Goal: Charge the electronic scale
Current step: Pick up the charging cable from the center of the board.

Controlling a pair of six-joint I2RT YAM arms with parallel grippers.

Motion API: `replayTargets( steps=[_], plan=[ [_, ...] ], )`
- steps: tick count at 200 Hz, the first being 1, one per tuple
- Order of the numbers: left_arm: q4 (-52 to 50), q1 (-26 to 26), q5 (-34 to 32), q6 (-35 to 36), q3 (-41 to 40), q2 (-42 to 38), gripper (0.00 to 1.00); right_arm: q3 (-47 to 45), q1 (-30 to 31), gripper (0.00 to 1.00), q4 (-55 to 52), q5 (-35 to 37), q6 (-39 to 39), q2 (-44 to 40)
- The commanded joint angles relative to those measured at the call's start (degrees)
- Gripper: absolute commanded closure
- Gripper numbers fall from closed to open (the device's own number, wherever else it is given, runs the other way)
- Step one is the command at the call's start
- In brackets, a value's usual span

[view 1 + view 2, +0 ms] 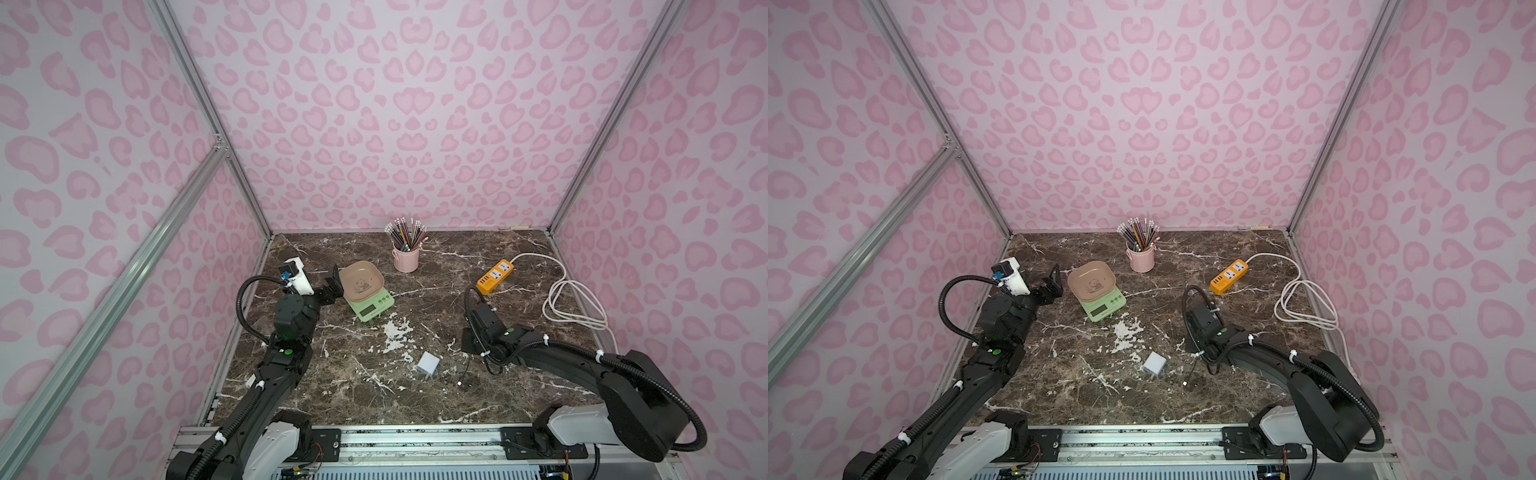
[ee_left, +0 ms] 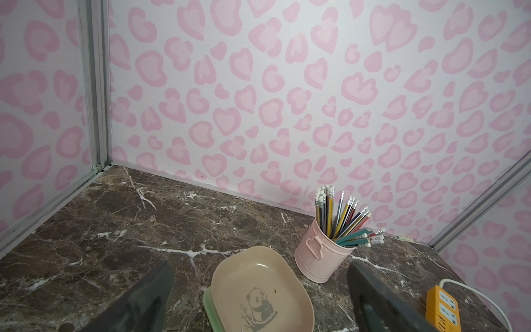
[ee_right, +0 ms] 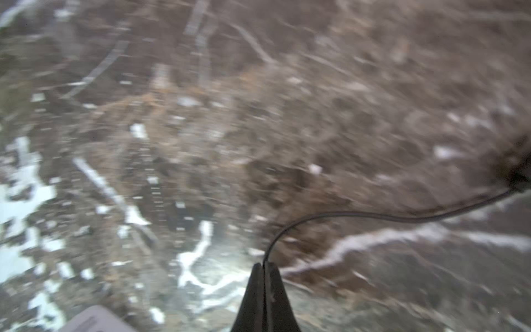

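The left arm reached forward along the table's left side, its forearm raised and the wrist turned in toward the middle. The left gripper (image 1: 332, 281) stood released, jaws spread wide, well above the height of the scale (image 1: 371, 306) and its tray. In the left wrist view the two fingers (image 2: 143, 299) flanked the tray with marble showing on either side; neither touched the rim.

The scale sat left of centre, in the back half of the table (image 1: 374, 399), turned at an angle, with its display toward the front. A pencil cup (image 1: 406, 258) stood near it toward the back wall.

The right arm came in from the front right corner, elbow high and forearm dropped low, with the wrist pitched down close to the marble. The right gripper (image 3: 263, 276) was clenched on a thin black cable (image 3: 373, 215), which curved away from between the fingertips across the table. In both top views its loose plug end lay just in front of that wrist.

A white charger (image 1: 428, 363) lay just beside the right gripper, toward the middle. The power strip (image 1: 494, 277) lay behind the arm, and its cord was looped along the right edge. Bare marble lay open between scale and charger, and across the front.
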Motion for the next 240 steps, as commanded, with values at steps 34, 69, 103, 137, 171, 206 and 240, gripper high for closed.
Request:
replayTargets(
  steps=[34, 69, 103, 137, 171, 206, 240],
  plan=[
    [0.9, 0.0, -1.6, 0.4, 0.2, -1.3, 0.04, 2.7, 3.9, 1.0, 0.8, -0.5, -8.4, 3.6],
    [1.4, 0.0, -1.1, 0.3, 0.5, 0.0, 0.04, -1.2, 3.6, 1.0, -0.4, 1.2, -7.2, -2.3],
    [2.4, 0.0, 4.3, -0.9, 1.6, 2.5, 0.02, -4.4, 3.3, 1.0, -1.6, -1.8, -10.0, -9.1],
    [0.5, -1.0, 10.0, -1.9, 5.0, 4.7, 0.02, -9.1, 1.3, 0.87, 1.3, -2.3, -9.5, -17.7],
    [-0.6, -1.5, 10.3, -1.9, 5.7, 4.4, 0.02, -7.0, -2.1, 0.5, -4.4, -0.5, -5.0, -18.4],
    [-0.6, -1.9, 10.7, -2.2, 5.8, 4.9, 0.03, -3.1, -9.5, 0.46, -5.2, 1.9, -3.9, -12.9],
    [-1.7, -2.3, 10.3, -1.9, 5.8, 4.3, 0.04, 4.3, -15.4, 0.44, -6.9, 0.4, -6.1, -4.0]
  ],
)
